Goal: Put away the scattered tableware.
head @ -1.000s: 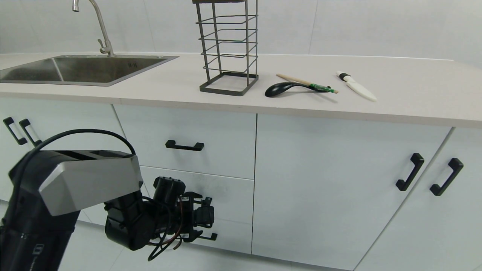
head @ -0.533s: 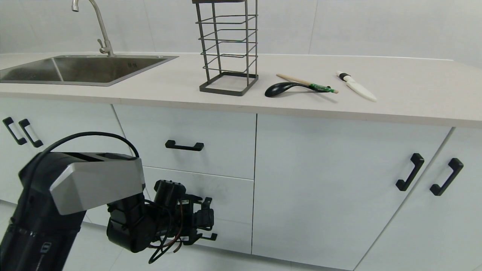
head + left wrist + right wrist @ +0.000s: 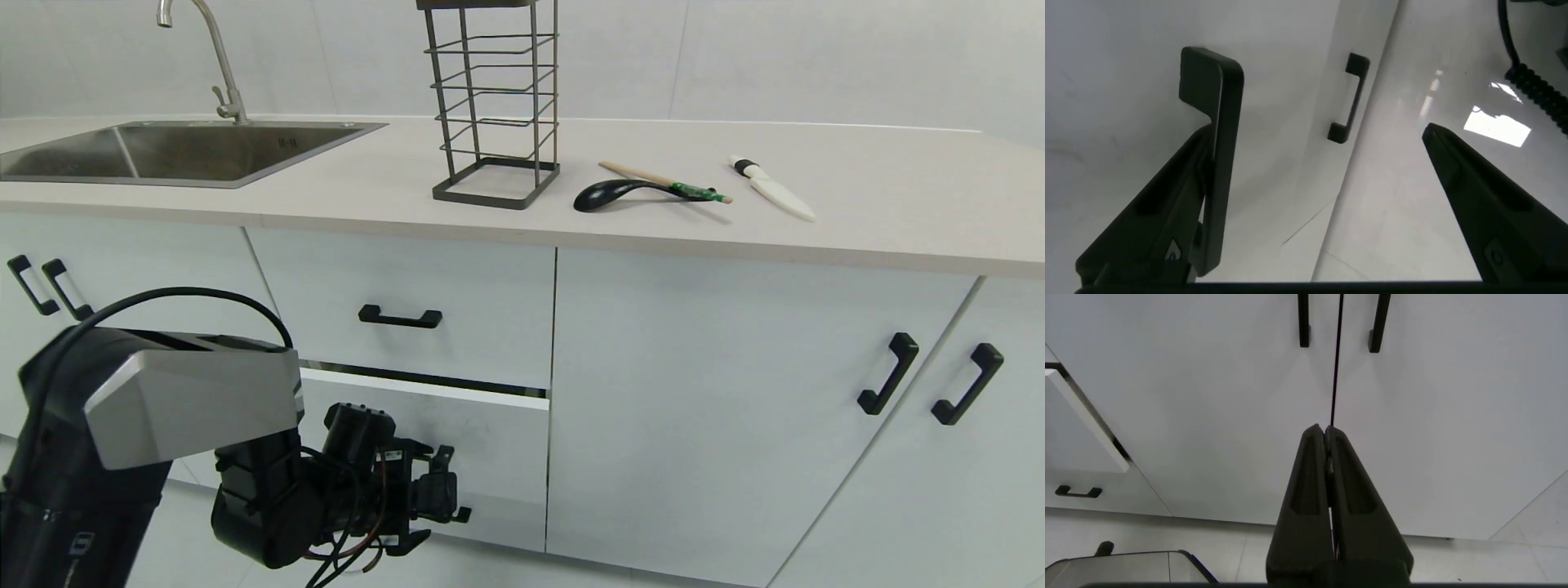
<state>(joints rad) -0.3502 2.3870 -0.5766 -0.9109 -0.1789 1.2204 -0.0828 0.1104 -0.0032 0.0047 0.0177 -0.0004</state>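
1. The left hand (image 3: 441, 494) is low in front of the cabinets, at the black handle (image 3: 1212, 155) of the lower drawer (image 3: 457, 441). Its fingers are spread wide, and the handle lies close against one of them, with the other well apart.
2. The lower drawer stands slightly ajar, with a dark gap along the top of its front.
3. The right hand (image 3: 1328, 433) faces a pair of white cabinet doors. Its fingers are pressed together and hold nothing.
4. The tableware lies on the worktop (image 3: 857, 204), to the right of an upright wire rack (image 3: 496, 106).
5. A black spoon (image 3: 608, 194) lies nearest the rack. A wooden stick with a green end (image 3: 661, 180) lies across the spoon's handle.
6. A white knife (image 3: 774, 189) with a black band lies farther right, apart from the spoon and stick.
7. A steel sink (image 3: 180, 151) with a tap (image 3: 208, 49) is set into the worktop's left end.
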